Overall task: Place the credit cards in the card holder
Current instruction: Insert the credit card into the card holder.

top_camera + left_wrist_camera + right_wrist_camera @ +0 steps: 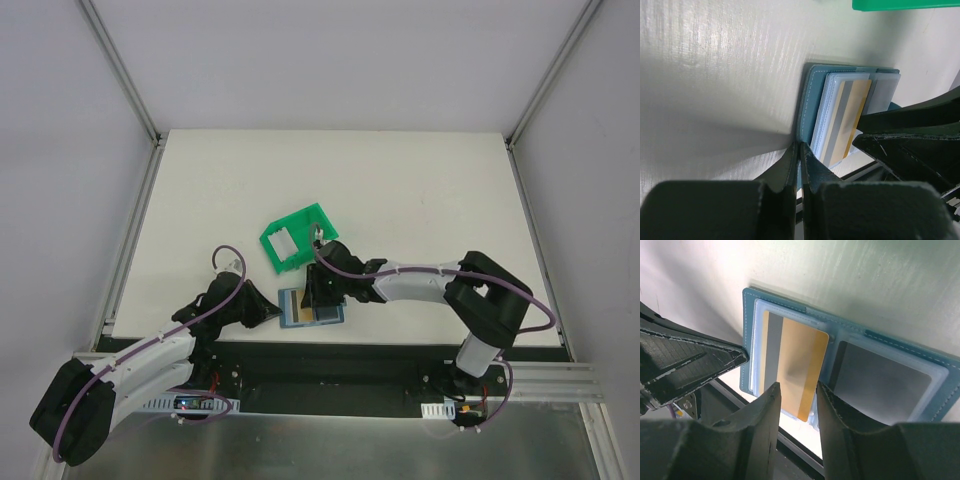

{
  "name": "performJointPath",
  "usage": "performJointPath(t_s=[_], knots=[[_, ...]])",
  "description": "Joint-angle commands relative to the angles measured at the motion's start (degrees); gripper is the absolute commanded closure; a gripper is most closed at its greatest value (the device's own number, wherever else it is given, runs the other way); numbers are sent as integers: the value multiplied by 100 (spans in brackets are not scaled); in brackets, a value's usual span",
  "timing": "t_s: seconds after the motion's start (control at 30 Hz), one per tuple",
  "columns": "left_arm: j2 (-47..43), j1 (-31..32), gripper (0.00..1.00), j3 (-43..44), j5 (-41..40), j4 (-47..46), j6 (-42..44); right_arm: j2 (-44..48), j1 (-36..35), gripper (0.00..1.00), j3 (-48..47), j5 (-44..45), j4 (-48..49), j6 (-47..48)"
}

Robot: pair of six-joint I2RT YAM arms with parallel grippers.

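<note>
Gold card (800, 360) straddled by right gripper (797, 390), lying in open card holder (747, 315).

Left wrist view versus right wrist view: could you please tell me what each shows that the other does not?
Only the left wrist view: the green bin's edge and the left fingers pinching the wallet's rim. Only the right wrist view: how the right fingers flank the gold card's near end. Both: the open blue wallet with the gold card in a pocket.
</note>
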State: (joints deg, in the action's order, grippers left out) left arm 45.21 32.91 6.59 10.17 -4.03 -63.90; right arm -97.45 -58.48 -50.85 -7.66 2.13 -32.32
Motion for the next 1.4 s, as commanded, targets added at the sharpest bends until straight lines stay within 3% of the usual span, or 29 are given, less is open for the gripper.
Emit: performJointPath(t_s=[0.0,0.27,0.73,0.77,0.83,0.93,1.37], knots=[[14,-30,100,0,2,-36,71,-116,-23,63,-223,-227,138,59],[23,-30,100,18,2,-36,79,-187,-93,76,-399,-315,147,226],[-30,-30,100,44,46,-36,141,-143,-129,86,-496,-289,130,489],[-39,-30,100,53,37,-36,141,-82,-129,84,-496,-210,34,533],[-56,-30,100,53,64,-19,158,102,-146,70,-479,88,-186,612],[-161,-30,100,70,108,-36,202,410,-164,61,-399,484,-415,735],[-565,-30,100,273,459,-27,659,-46,-594,55,-1199,915,-1100,876]])
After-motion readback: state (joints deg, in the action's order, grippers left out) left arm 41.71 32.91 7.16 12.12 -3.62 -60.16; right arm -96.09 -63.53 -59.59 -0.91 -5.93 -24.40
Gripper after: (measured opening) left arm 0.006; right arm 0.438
